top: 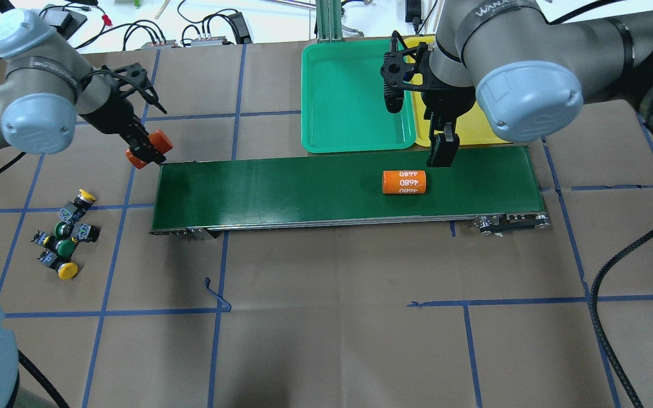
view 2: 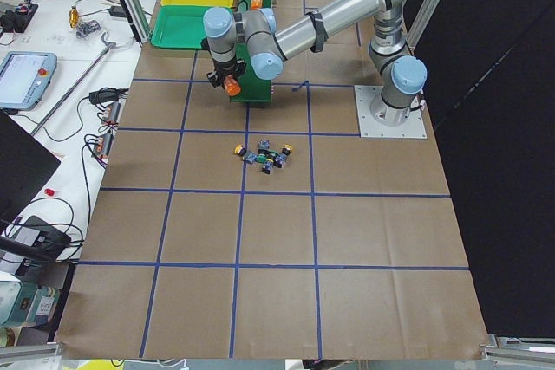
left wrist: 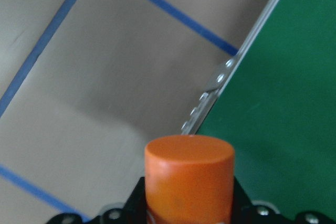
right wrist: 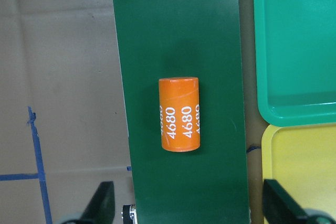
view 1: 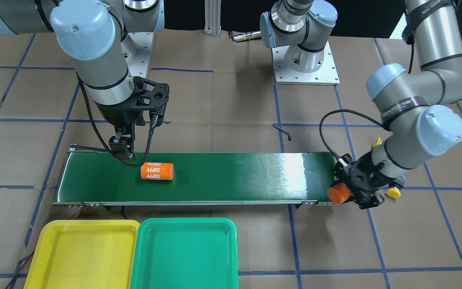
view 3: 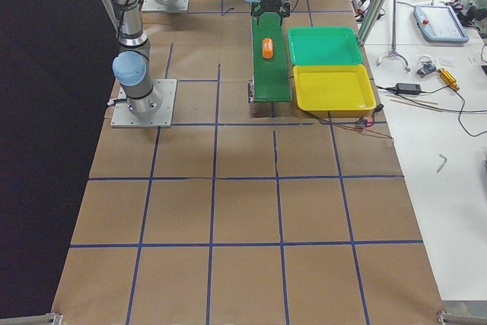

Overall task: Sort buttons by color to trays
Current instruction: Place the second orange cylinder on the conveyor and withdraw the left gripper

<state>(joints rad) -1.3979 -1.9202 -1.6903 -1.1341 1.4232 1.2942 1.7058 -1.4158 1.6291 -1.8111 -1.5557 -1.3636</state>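
Observation:
Several buttons (top: 66, 235) with yellow or green caps lie in a cluster on the table at the left of the overhead view, apart from both grippers. My left gripper (top: 146, 150) is shut on an orange cylinder (left wrist: 189, 177) just off the left end of the conveyor belt (top: 304, 190). My right gripper (top: 442, 152) is open and hovers over the belt beside a second orange "4680" cylinder (right wrist: 179, 114). The green tray (top: 355, 96) and the yellow tray (view 1: 82, 253) are empty and stand side by side beyond the belt. My right arm hides most of the yellow tray in the overhead view.
The table is covered in brown paper with a blue tape grid. The arm bases (view 1: 305, 66) are bolted at the robot's side. Cables and devices (top: 202, 34) lie beyond the table's far edge.

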